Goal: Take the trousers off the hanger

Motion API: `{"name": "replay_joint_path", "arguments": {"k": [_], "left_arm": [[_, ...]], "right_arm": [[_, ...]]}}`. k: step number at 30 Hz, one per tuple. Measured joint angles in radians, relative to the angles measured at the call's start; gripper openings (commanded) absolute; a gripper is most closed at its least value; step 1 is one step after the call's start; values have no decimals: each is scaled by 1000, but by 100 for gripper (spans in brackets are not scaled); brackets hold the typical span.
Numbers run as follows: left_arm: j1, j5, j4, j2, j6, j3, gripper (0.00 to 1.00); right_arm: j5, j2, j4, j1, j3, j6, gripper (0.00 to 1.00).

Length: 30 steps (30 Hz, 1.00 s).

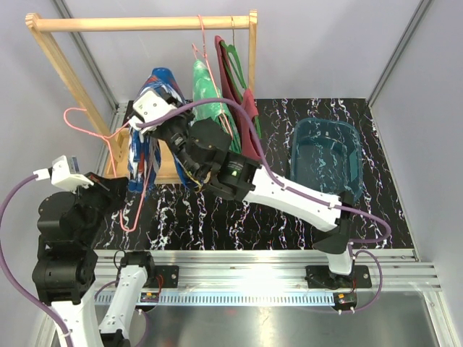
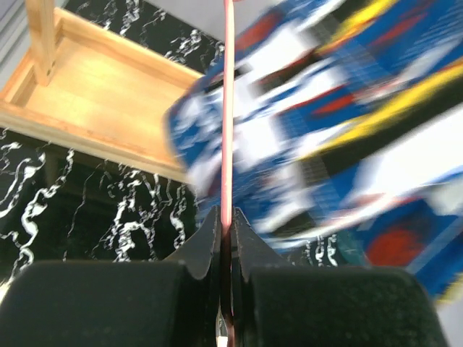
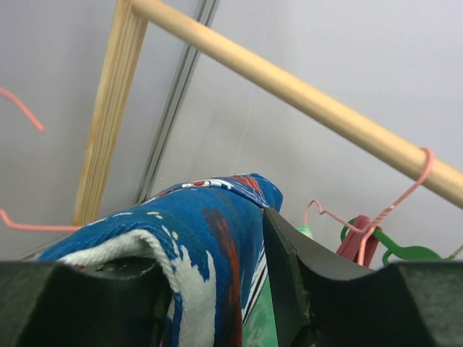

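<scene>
Pink wire hanger (image 2: 228,108) pinched between the pressed-together fingers of the left gripper (image 2: 226,217), just off the near edge of the base tray (image 2: 94,101) of the wooden rack (image 1: 51,69). Hook end out past the rack's left post, off the rod (image 3: 304,94).

Blue trousers (image 1: 142,155) draped over that hanger, splashed with red, white and yellow. Bunched top fold high at the far end, clamped by the right gripper (image 3: 213,246) with one finger on each side of the cloth. Long axis from the raised fold under the rod down toward the near rim of the tray, loose ends hanging over that rim.

Tight on the right: green trousers (image 1: 206,94) just beside the blue pair, hung on a second pink hanger from the rod, then a dark red garment on a green hanger (image 3: 405,253). Tight on the left as well, with the slanted post and a grey wall close by. Room to the near side, over the black marbled tabletop (image 1: 239,217), between tray and arm bases. Teal basket (image 1: 325,155) well apart on the right.

White marks on the crest of the blue fold, too small to read. Print in the left wrist view too blurred to read.
</scene>
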Motion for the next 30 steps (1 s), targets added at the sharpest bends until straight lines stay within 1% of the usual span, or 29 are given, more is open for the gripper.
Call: {"name": "replay_joint_path", "arguments": {"k": [4, 6, 9, 18, 21, 24, 28, 30], "left_arm": [[0, -37, 6, -40, 11, -81, 0], [0, -69, -2, -68, 19, -141, 0], [0, -117, -20, -101, 23, -210, 0], [0, -192, 8, -161, 53, -277, 0], [0, -211, 23, -185, 65, -304, 0], [0, -214, 38, -188, 77, -311, 0], [0, -202, 66, -185, 92, -311, 0], [0, -189, 83, -178, 98, -312, 0]], "right_arm": [[-1, -6, -86, -2, 115, 27, 0], [-8, -9, -149, -2, 205, 50, 0], [-15, -47, -191, -2, 293, 77, 0], [23, -334, -253, -2, 302, 66, 0], [70, -436, -246, -2, 277, 21, 0], [150, -528, -182, -2, 200, -83, 0], [282, -662, 21, -21, -47, -275, 0], [332, -700, 88, -85, -164, -332, 0]]}}
